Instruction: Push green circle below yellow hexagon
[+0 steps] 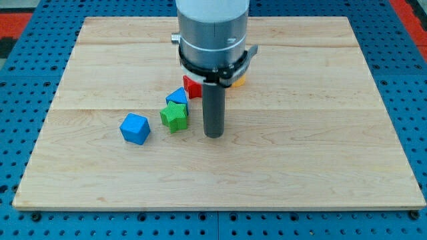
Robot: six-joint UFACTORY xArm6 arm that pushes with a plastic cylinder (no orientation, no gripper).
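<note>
My tip [213, 135] rests on the wooden board, just right of a green star-shaped block [175, 117]. A small blue block [177, 97] sits just above the star, and a red block [191, 87] lies above that, partly behind the rod. A yellow block [239, 82] peeks out at the right of the arm's body; its shape is hidden. No green circle shows; the arm's body covers the board's upper middle.
A blue cube [135, 128] lies left of the green star. The wooden board [320, 167] sits on a blue perforated surface [413, 80] that runs around it.
</note>
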